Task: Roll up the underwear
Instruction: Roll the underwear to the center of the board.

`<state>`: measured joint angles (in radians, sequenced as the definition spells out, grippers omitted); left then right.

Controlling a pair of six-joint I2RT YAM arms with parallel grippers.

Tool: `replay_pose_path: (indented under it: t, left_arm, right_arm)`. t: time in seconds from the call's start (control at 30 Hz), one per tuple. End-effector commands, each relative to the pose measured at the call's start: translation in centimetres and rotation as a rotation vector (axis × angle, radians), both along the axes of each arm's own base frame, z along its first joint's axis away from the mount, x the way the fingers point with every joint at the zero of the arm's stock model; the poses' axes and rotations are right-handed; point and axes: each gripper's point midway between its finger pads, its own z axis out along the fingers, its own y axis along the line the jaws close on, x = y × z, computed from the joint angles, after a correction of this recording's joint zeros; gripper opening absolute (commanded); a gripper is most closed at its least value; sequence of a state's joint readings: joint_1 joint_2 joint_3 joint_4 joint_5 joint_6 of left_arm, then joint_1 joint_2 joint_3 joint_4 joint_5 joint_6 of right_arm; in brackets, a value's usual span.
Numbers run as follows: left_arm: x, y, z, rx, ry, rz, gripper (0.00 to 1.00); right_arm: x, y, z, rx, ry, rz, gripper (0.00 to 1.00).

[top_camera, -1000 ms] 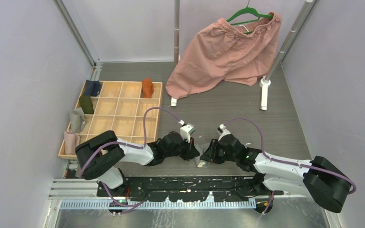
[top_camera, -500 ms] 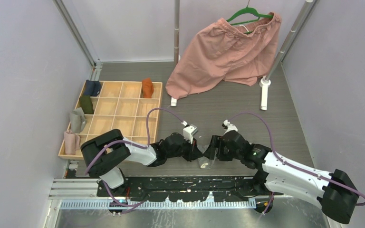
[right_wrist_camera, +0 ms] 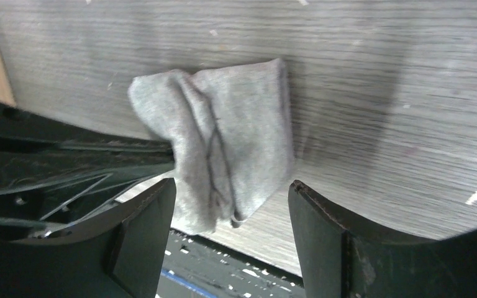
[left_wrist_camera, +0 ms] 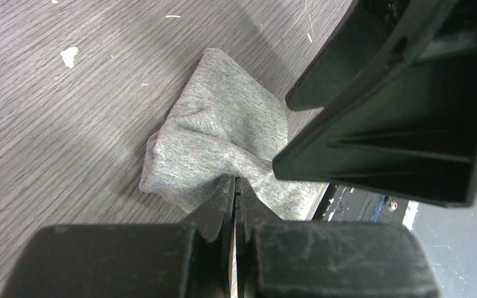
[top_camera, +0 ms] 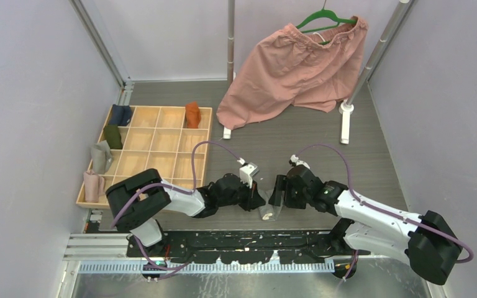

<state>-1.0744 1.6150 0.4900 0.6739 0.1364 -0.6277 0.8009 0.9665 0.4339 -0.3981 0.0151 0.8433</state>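
Two black-and-white robot arms reach inward from the near edge of a dark wood-grain table point(top_camera: 298, 143), and their grippers meet near its middle front. Between them lies the grey underwear point(right_wrist_camera: 236, 130), a small soft cloth folded into a rumpled bundle. It rests flat on the table, close to the near edge.

The left gripper point(left_wrist_camera: 235, 186) is clenched tight. Its two fingers are pressed together and pinch a fold at the left side of the grey underwear, where the fabric puckers toward the tips. The right gripper point(right_wrist_camera: 231, 186) is released. Its two fingers stand wide apart, one on each side of the bundle, and neither touches the cloth. The two grippers point at each other, very close, with the garment just below them.

On the left side of the table sits a shallow wooden tray point(top_camera: 161, 139) divided into many square compartments. The rust-orange underwear point(top_camera: 192, 114) stands in the far right corner compartment, well apart from both grippers. Along the left column of the tray are a navy cloth point(top_camera: 120, 115), a dark green cloth point(top_camera: 112, 136), a grey cloth point(top_camera: 101, 158) and a pale pink cloth point(top_camera: 92, 184).

At the far right, big pink shorts point(top_camera: 292, 68) hang from a green hanger point(top_camera: 323, 17) on a metal rack, their lower edge draping onto the table.
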Motion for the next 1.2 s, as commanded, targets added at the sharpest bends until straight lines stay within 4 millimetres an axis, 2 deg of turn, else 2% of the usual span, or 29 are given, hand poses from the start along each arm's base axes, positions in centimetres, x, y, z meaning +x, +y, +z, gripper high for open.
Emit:
replay_pose_path:
  t: [0.0, 0.17, 0.47, 0.6, 0.67, 0.77, 0.93, 1.0, 1.1, 1.13, 1.17]
  left_arm:
    - [-0.5, -0.4, -0.6, 0.021, 0.005, -0.027, 0.01]
    - [-0.5, -0.4, -0.6, 0.027, 0.008, -0.024, 0.01]
    - [-0.4, -0.5, -0.6, 0.033, 0.011, -0.022, 0.01]
    - [-0.4, -0.4, -0.7, 0.037, 0.012, -0.021, 0.01]
    - [-0.4, -0.4, -0.7, 0.036, 0.011, -0.017, 0.01]
    - [-0.3, -0.3, -0.5, 0.034, 0.010, -0.010, 0.01]
    - [-0.1, 0.5, 0.2, 0.030, -0.002, 0.023, 0.01]
    - [0.1, 1.0, 0.8, 0.028, -0.012, 0.045, 0.01]
    - [0.3, 2.1, 1.9, 0.024, -0.029, 0.086, 0.01]
    - [0.4, 2.5, 2.9, 0.011, -0.041, 0.102, 0.01]
    - [0.4, 3.2, 3.2, 0.017, -0.046, 0.121, 0.01]
  right_arm:
    - [0.4, 3.3, 3.8, 0.132, -0.044, 0.128, 0.70]
    - [-0.3, 3.7, 4.8, 0.154, -0.036, 0.157, 0.67]
    - [-1.1, 3.9, 1.9, -0.013, -0.028, 0.136, 0.69]
    - [-1.2, 4.0, 0.8, -0.084, -0.043, 0.124, 0.64]
    - [-1.1, 3.8, 0.1, -0.099, -0.047, 0.122, 0.60]
    - [-0.9, 4.1, -0.8, -0.080, -0.078, 0.137, 0.47]
    - [-1.1, 4.7, -1.3, -0.086, -0.120, 0.274, 0.27]
    - [-1.2, 5.4, -1.2, -0.070, -0.150, 0.343, 0.19]
    - [-1.3, 5.9, -1.2, -0.090, -0.183, 0.451, 0.12]
    - [-1.1, 6.2, -1.0, -0.091, -0.205, 0.493, 0.09]
    - [-1.6, 6.9, -0.8, -0.062, -0.215, 0.557, 0.07]
